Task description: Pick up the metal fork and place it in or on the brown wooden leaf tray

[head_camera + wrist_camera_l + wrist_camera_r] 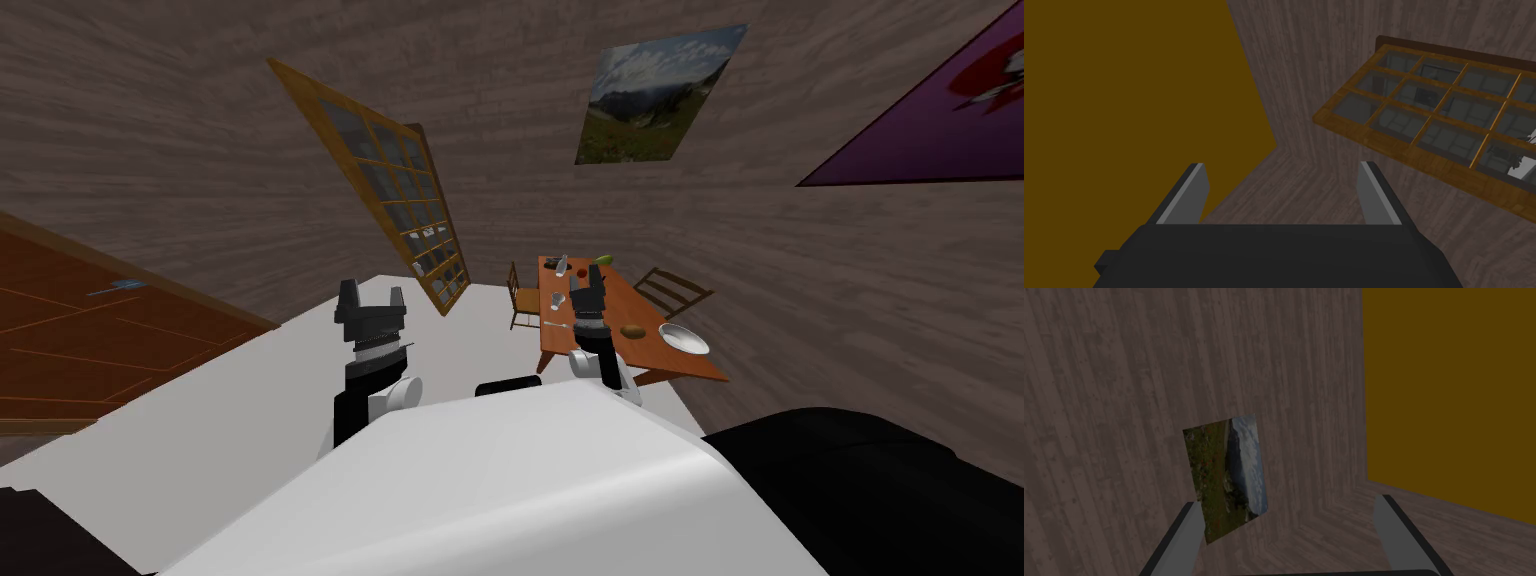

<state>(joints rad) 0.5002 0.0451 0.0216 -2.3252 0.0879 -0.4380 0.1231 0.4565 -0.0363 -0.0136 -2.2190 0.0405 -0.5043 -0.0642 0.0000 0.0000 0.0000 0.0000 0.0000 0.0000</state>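
Observation:
A brown wooden table [612,300] stands across the room, ahead and to my right. Near its left edge lies a thin pale utensil [553,324] that looks like the fork. A small brown rounded thing [632,331] rests further right on the table; I cannot tell whether it is the leaf tray. My left gripper [372,290] is raised over the white floor, far from the table, fingers open and empty [1281,170]. My right gripper [588,280] is held up in line with the table, also open and empty [1289,500].
A white dish [684,338], a bottle [561,265], a glass [556,300] and small green and red things share the table. Chairs [520,295] [672,290] flank it. A paned window [400,205] and a brown door [90,330] are on the left.

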